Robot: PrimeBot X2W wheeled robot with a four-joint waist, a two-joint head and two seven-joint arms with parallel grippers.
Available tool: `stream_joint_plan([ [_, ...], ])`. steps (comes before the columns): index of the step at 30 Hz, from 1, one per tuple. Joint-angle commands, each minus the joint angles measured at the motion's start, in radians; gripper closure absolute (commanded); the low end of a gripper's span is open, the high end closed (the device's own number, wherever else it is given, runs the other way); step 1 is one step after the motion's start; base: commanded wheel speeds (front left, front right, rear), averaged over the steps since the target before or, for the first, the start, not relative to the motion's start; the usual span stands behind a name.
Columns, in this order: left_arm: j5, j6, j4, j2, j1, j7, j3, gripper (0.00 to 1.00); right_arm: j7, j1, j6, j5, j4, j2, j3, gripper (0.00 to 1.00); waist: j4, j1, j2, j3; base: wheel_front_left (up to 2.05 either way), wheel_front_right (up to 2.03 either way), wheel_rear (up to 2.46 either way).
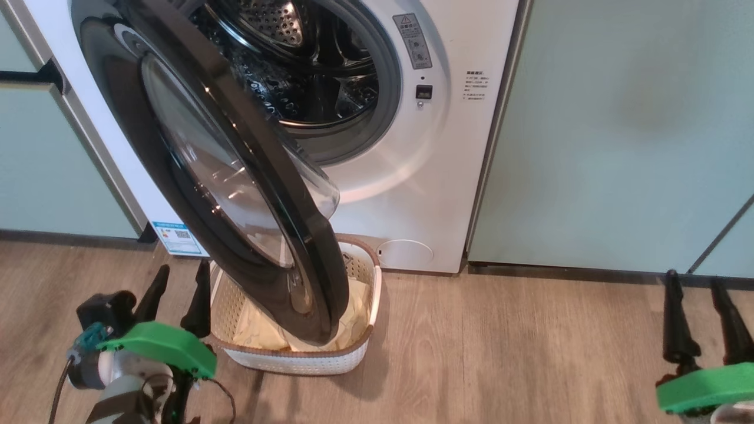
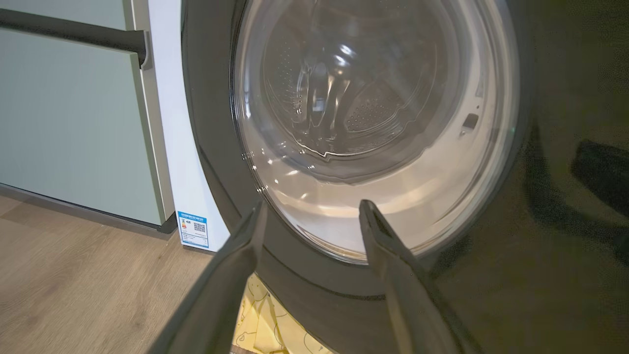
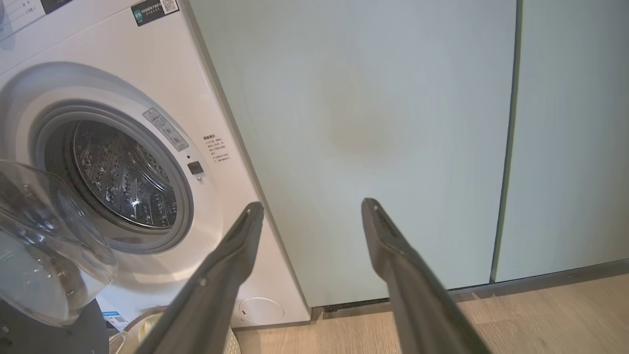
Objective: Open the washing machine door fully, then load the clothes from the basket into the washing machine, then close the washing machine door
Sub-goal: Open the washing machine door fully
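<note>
**Door half open above the basket; left gripper nearer, but on the outer side**

Head view. The washing machine door (image 1: 235,194) stands part open. It is hinged on the robot's left, and its free edge swings out toward the robot and hangs above the basket (image 1: 306,360), which sits on the floor against the washing machine (image 1: 447,176). The clothes (image 1: 355,306) lie in the basket, largely screened by the door's lower rim. The left gripper (image 1: 182,270), fingers spread and empty, sits just beside the basket's left end, on the door's outer side. The right gripper (image 1: 694,278), likewise spread and empty, is well apart to the right, before the cabinet doors (image 1: 618,129).

Left wrist view. The left gripper (image 2: 313,204) points squarely at the door's outer face, and the steel drum (image 2: 344,98) is visible through the glass. Contact cannot be confirmed. Yellow cloth shows low down, between the fingers.

Right wrist view. The right gripper (image 3: 309,204) faces the cabinet doors. The machine's open mouth and the door's glass bowl lie off to its left.

Assessment. The door's plane runs roughly from the machine toward the robot, and finishing the opening means swinging it further to the robot's left. The left arm is nearer, yet a push from its side would likely close the door. It would probably have to hook the free edge. Otherwise the right arm could push from the inner side.
</note>
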Motion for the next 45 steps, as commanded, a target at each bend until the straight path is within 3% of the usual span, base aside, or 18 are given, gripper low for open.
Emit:
stream_joint_plan([
  [1, 0.005, -0.001, -0.033, 0.031, -0.044, -0.006, 0.035, 0.00, -0.009, -0.024, 0.004, -0.013, -0.027, -0.015, 0.022, 0.00, -0.001, 0.0000, -0.0001, 0.000, 0.00, 0.00, 0.00],
  [45, -0.008, -0.001, -0.015, 0.032, -0.056, -0.006, 0.017, 0.00, -0.010, -0.029, 0.004, -0.056, 0.047, -0.019, 0.088, 0.00, 0.017, 0.0000, -0.0001, 0.002, 0.00, 0.00, 0.00],
])
